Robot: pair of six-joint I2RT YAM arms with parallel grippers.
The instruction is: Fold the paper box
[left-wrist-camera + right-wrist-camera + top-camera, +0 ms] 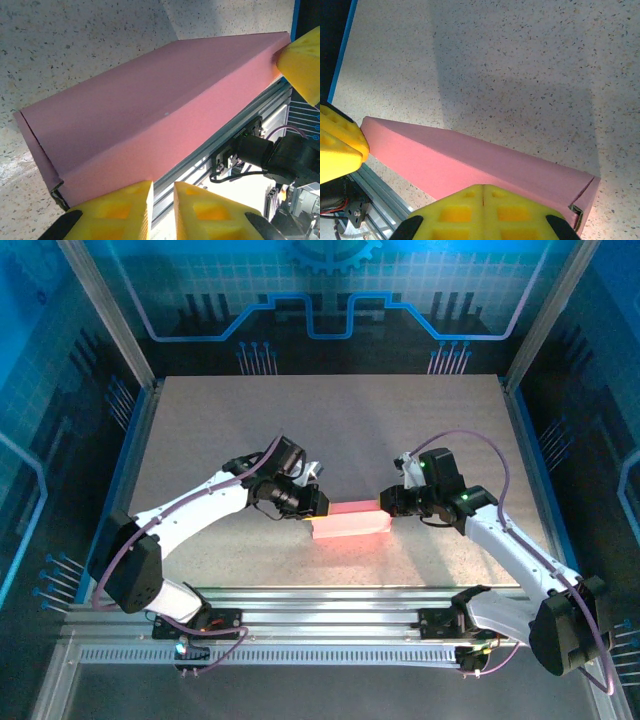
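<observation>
The paper box (350, 524) lies as a closed, long pink block on the speckled table, between my two grippers. My left gripper (318, 506) sits at its left end. In the left wrist view its yellow fingertips (162, 185) stand a narrow gap apart with nothing between them, and the left finger (120, 200) rests against the box (150, 110). My right gripper (386, 502) is at the right end. In the right wrist view it (483, 189) is shut, tips pressed together against the box (470, 165). A folded end flap (582, 200) shows at the box's corner.
The aluminium rail (330, 600) runs along the table's near edge, in front of the box (225, 135), with a strip of bare table between. Bare speckled tabletop (330, 430) stretches beyond the box to the back. Metal posts and blue-lit walls (100, 330) enclose the table on both sides.
</observation>
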